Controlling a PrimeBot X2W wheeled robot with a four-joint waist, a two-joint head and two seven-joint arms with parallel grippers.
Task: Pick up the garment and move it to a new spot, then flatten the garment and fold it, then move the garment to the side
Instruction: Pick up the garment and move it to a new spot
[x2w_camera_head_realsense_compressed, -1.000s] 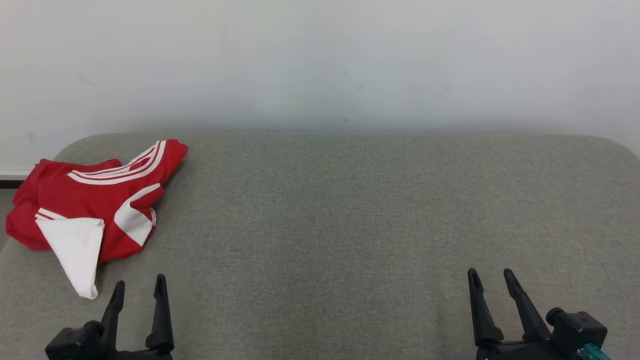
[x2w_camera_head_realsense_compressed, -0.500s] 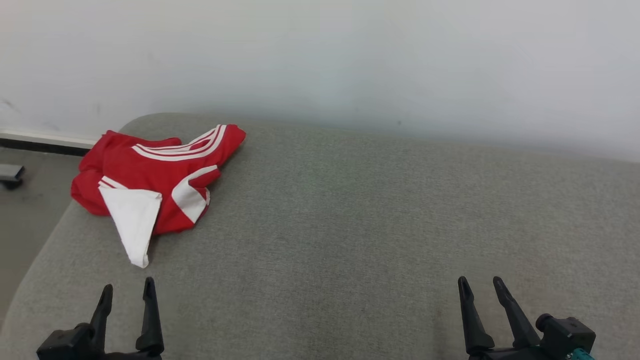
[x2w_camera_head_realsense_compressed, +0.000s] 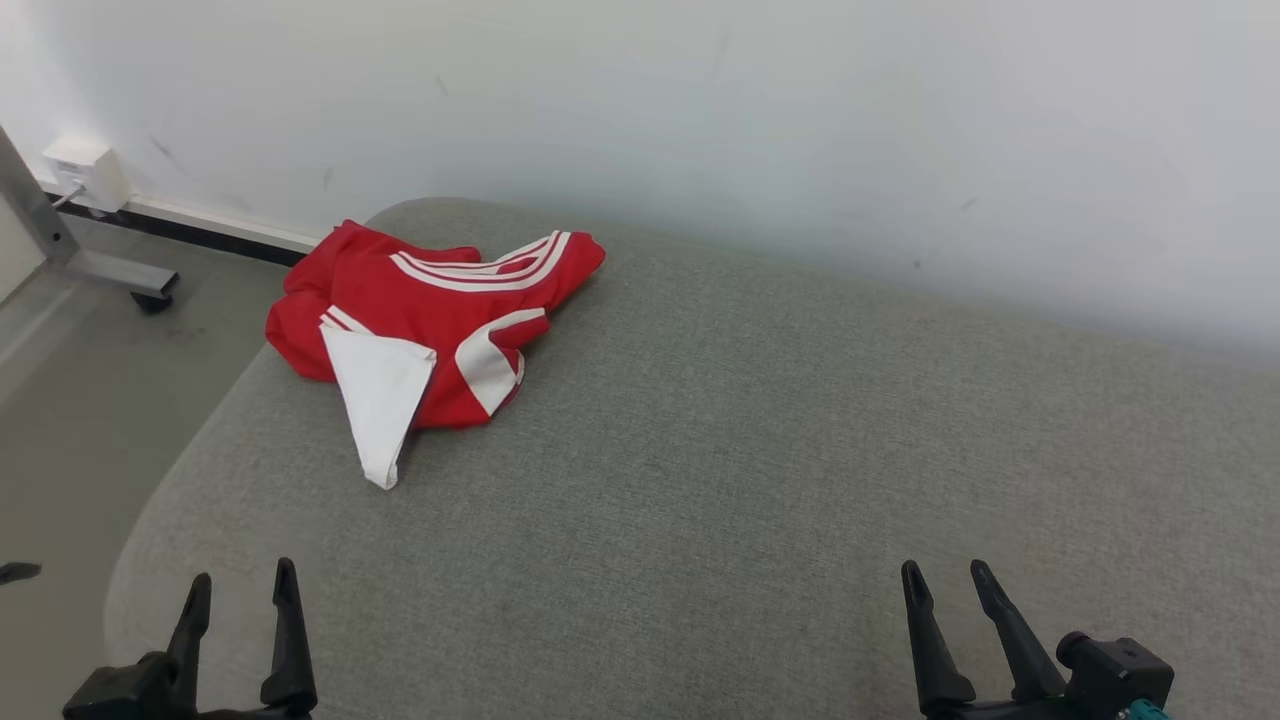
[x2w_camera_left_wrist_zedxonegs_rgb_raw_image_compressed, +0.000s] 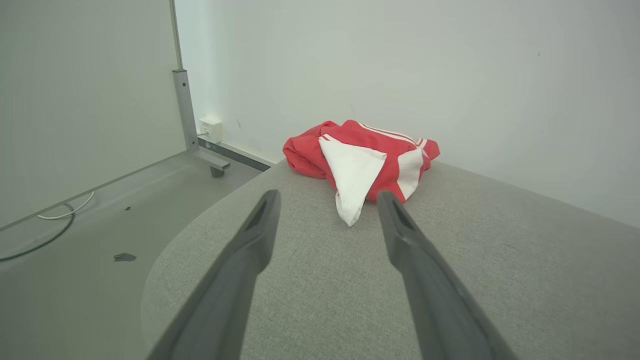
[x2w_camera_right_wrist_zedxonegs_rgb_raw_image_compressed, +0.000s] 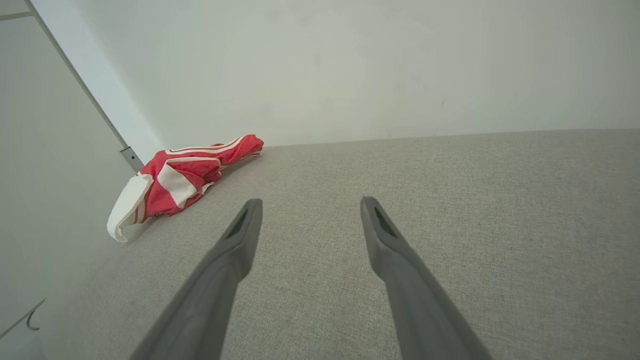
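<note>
The garment (x2w_camera_head_realsense_compressed: 430, 315) is a crumpled red top with white stripes and a white panel, lying at the far left corner of the grey padded surface (x2w_camera_head_realsense_compressed: 750, 450). It also lies ahead in the left wrist view as the garment (x2w_camera_left_wrist_zedxonegs_rgb_raw_image_compressed: 362, 155) and far left in the right wrist view as the garment (x2w_camera_right_wrist_zedxonegs_rgb_raw_image_compressed: 180, 177). My left gripper (x2w_camera_head_realsense_compressed: 240, 583) stands open near the front left edge, well short of the garment, with nothing between its fingers. My right gripper (x2w_camera_head_realsense_compressed: 945, 578) is open at the front right, far from the cloth.
A pale wall (x2w_camera_head_realsense_compressed: 800, 120) runs close behind the surface. Left of the surface the floor (x2w_camera_head_realsense_compressed: 80, 400) drops away, with a metal stand's foot (x2w_camera_head_realsense_compressed: 110, 270), a wall socket box (x2w_camera_head_realsense_compressed: 85, 170) and a loose cable (x2w_camera_left_wrist_zedxonegs_rgb_raw_image_compressed: 50, 225). The surface's left corner is rounded.
The whole head picture has swung left, so the camera turned: garment and surface now sit further right in view, with floor and stand revealed. The garment itself lies unchanged; both grippers stay open.
</note>
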